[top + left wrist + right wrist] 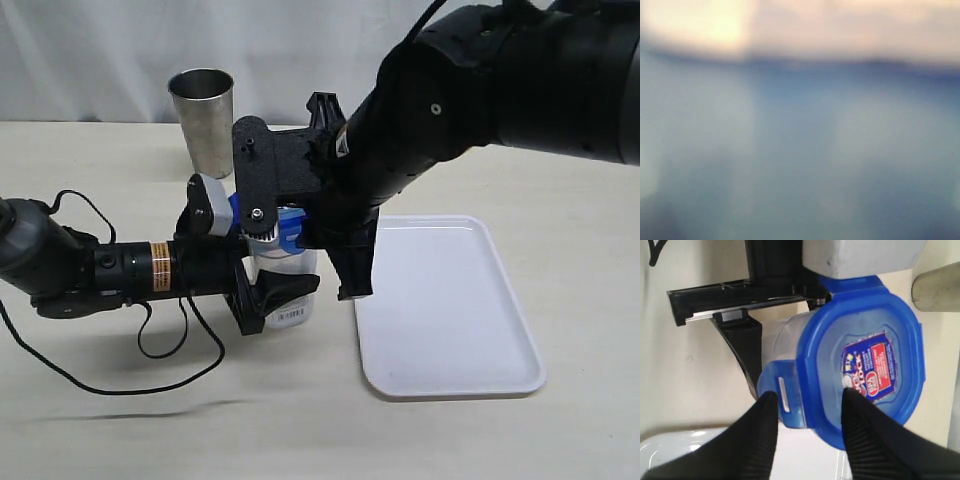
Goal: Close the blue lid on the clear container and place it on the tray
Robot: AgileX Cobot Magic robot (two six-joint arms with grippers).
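Lid-locking stage: the blue lid [865, 360] sits on top of the clear container [295, 312], which stands on the tabletop [120, 430] just beside the white tray [450, 330], the tray lying at 3 o'clock from it in the exterior view. The left gripper [283, 280] reaches in from 9 o'clock and appears clamped on the container's body, one black jaw pressed along its side; its own wrist camera gives only a blue blur. The right gripper [807, 395] hovers over the lid with its fingers apart, one side flap [782, 400] between them. The flaps look not yet snapped, so the next move probably calls for pressing each one down against the container's rim while the left arm steadies it, then lifting the closed container towards 3 o'clock onto the tray. The container looks empty; nothing lies on the tray; the steel cup [205, 115] at 11 o'clock hides its inside
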